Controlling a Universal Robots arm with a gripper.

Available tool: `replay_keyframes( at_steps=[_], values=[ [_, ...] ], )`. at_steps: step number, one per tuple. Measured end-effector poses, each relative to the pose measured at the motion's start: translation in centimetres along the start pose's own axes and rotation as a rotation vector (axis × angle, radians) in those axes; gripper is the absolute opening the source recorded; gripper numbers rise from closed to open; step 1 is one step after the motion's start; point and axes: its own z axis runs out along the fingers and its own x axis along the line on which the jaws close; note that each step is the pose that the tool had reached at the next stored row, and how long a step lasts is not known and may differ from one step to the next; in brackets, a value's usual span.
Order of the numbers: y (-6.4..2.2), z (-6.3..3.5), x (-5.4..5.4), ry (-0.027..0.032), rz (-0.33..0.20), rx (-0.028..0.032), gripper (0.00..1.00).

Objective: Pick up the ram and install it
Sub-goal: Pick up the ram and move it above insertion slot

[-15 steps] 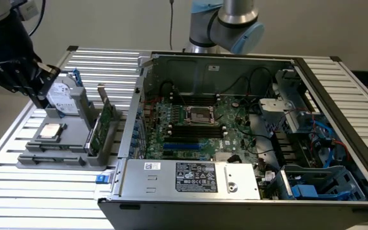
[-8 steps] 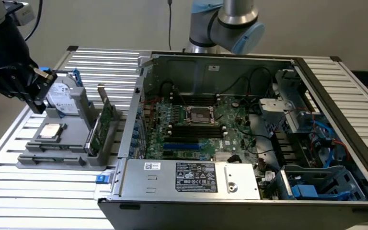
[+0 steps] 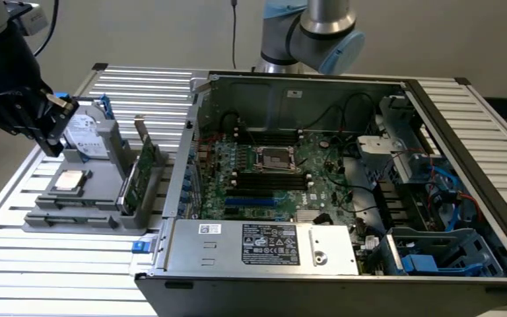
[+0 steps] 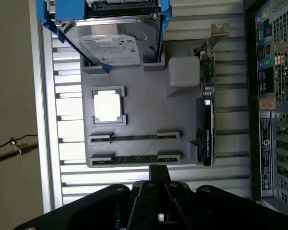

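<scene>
Your tool (image 3: 51, 139) hangs clenched on nothing over the near end of the grey holder (image 4: 144, 110), at the exterior view's left of the open case (image 3: 342, 89). The ram (image 4: 134, 157) has not been picked up. It lies on edge in clips at the holder's near end, with a second stick (image 4: 133, 137) parallel and just beside it. Watch three things. With the fingers together, a descent would press down on the stick's edge rather than straddle it. I judge that could bend the stick or jam it in its clips. The two sticks sit close, so a small sideways error could put a finger on the wrong one, or between them. The card (image 4: 206, 134) stands just beside the sticks' ends, so a skewed approach may clip it. Later the black slots (image 3: 271, 178) sit deep in the case among cables, and I judge that a tilted stick there would not seat. As for writing, the drive (image 4: 110, 48) carries a white label and the power supply (image 3: 271, 244) another, both too small to read. The card's black shroud has pale lettering I cannot make out.
</scene>
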Motion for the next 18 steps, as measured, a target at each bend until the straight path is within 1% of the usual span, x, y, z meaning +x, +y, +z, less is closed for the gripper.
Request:
replay_keyframes(
  at_steps=[4,7,9,12,18],
  values=[
    [0.0,0.0,0.0,0.0,0.0,0.0,0.11],
    [-0.03,0.21,0.03,0.0018,-0.005,0.0003,0.11],
    [-0.04,0.31,0.05,0.0034,-0.034,0.0006,0.11],
    [-0.04,0.5,0.09,0.0058,-0.085,-0.0012,0.11],
    [-0.06,0.65,0.1,0.011,-0.194,0.0003,0.11]
  ],
)
